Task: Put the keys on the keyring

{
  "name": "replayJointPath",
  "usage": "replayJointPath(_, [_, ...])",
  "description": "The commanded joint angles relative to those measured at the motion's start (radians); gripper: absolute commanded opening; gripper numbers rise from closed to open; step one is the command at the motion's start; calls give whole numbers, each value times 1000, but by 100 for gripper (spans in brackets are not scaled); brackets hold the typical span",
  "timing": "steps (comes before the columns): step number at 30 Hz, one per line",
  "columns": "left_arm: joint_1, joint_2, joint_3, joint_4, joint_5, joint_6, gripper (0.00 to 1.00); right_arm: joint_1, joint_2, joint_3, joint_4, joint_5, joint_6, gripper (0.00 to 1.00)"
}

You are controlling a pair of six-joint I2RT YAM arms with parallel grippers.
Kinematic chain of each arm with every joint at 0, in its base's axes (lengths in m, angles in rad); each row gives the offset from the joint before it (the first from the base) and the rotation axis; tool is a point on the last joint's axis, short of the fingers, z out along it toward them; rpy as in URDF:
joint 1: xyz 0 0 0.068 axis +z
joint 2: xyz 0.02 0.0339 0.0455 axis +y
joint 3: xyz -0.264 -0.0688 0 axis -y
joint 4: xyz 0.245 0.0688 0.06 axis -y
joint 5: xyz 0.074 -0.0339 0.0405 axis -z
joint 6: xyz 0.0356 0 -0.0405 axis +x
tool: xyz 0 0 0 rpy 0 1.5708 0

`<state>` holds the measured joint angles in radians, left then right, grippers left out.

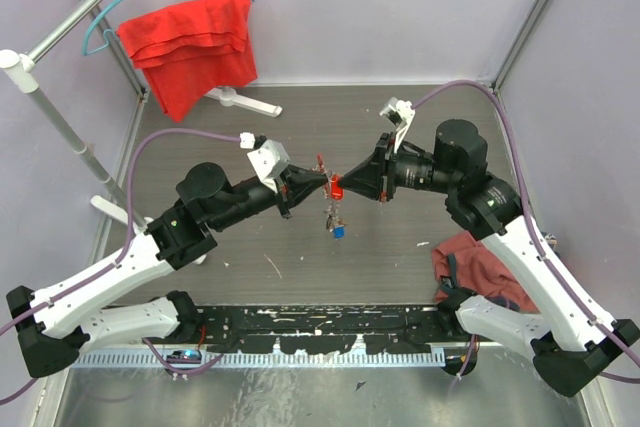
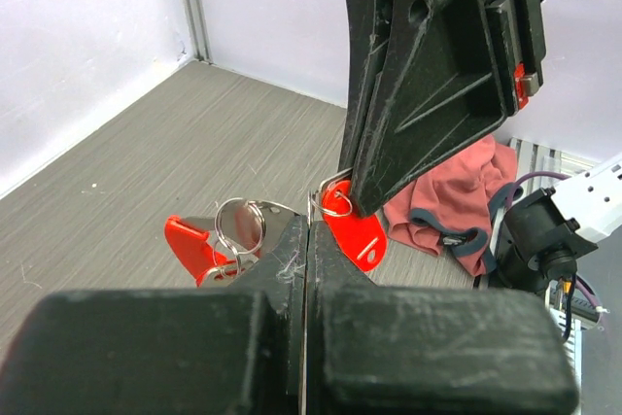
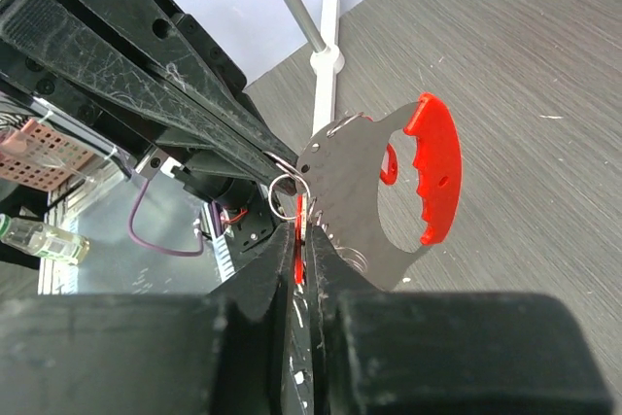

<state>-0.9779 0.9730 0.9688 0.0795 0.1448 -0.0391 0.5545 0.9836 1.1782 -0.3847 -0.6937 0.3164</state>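
Keys (image 1: 332, 219) hung as a small bunch in the air directly beneath the point where the two claw tips met, a blue tag (image 1: 340, 233) lowest of all, clear of the table (image 1: 250, 257) under them. The left claw (image 2: 308, 238) was shut tight on the thin wire of a metal ring, with a flat silver fob (image 3: 345, 191) with a red plastic grip beside its tips. A split ring (image 2: 239, 203) dangled just ahead of that claw, against the fob. The right claw (image 3: 301, 236), tip to tip with the left one, was pinched down on a red key tag (image 2: 358, 238) near its small wire loop. Whether that loop had caught the split ring could not be told. The likeliest trouble, by my judgement, was a slip. Both grips sat on thin, smooth parts, so any pull of one claw away from the other could twist the ring in the left claw or pop the tag out of the right one, dropping the bunch to the table below. No box, tray or other container showed near either claw.
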Motion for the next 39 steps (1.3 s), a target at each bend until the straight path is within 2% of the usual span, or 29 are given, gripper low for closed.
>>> replayJointPath(1, [0, -23, 31, 56, 16, -7, 0, 5, -9, 74, -35, 27, -58, 11])
replayJointPath(16, [0, -20, 34, 55, 22, -7, 0, 6, 25, 134, -147, 37, -139, 11])
replayJointPath(39, [0, -16, 35, 59, 30, -2, 0, 5, 67, 152, -204, -32, -170, 8])
